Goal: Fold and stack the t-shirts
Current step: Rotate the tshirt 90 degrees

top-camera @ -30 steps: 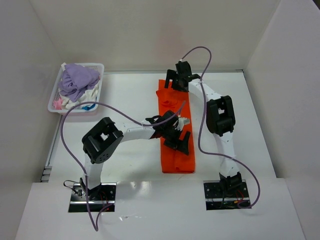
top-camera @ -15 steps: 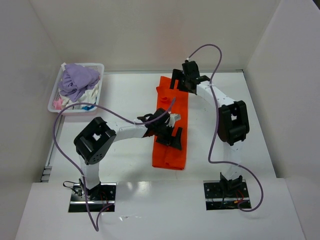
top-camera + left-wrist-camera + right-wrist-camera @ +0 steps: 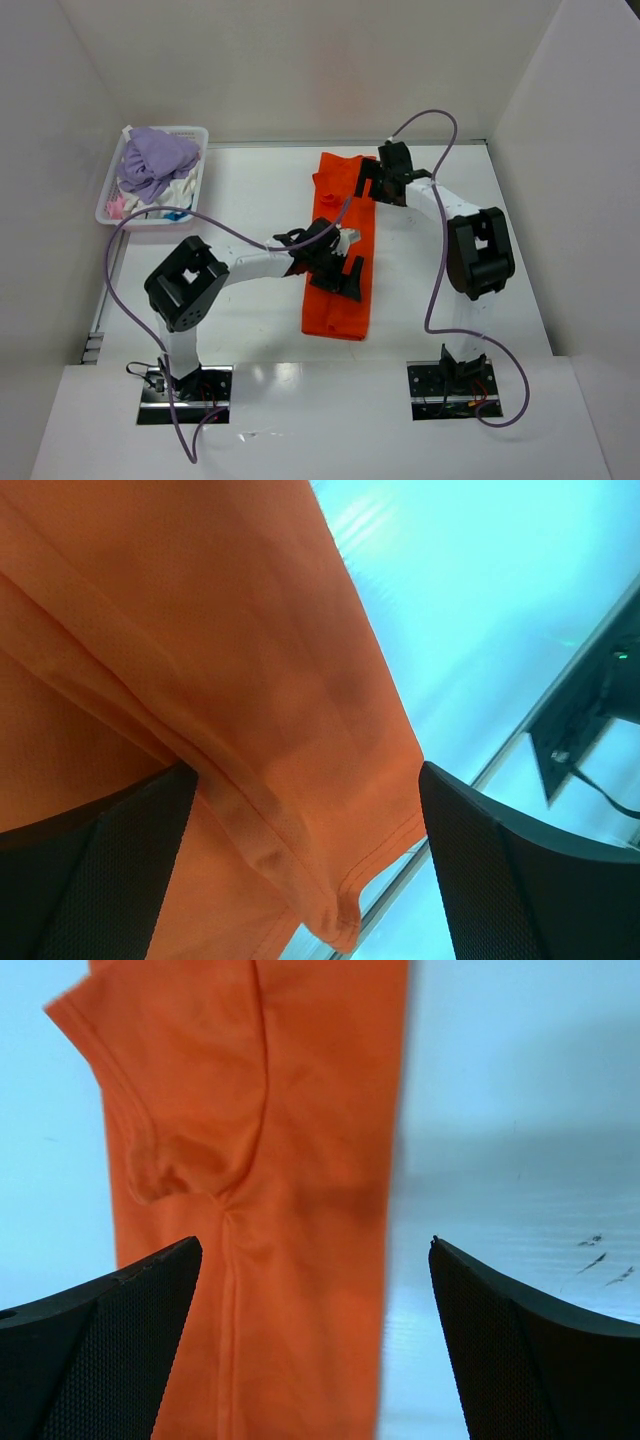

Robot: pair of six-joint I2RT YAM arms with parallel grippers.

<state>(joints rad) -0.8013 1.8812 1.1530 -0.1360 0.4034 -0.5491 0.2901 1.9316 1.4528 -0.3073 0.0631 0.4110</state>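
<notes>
One vivid orange t-shirt (image 3: pixel 335 312) lies on the white table as a long narrow strip running front to back. My left gripper (image 3: pixel 340 270) hovers low over its middle. In the left wrist view its fingers (image 3: pixel 100 880) stand wide apart with a hemmed corner of the shirt (image 3: pixel 250 680) between them, not pinched. My right gripper (image 3: pixel 368 182) sits over the strip's far right edge. The right wrist view shows that gripper (image 3: pixel 315 1345) open above the shirt (image 3: pixel 300 1110), whose sleeve and straight right edge are visible.
A white lattice basket (image 3: pixel 108 205) stands at the back left, holding a purple cloth (image 3: pixel 155 160) and other crumpled clothes. White walls close in the table (image 3: pixel 250 190) at the back and both sides. Purple cables loop from both arms.
The orange strip has shifted a little left. My right gripper has moved right and nearer, off the far end. My left gripper shifted slightly left.
</notes>
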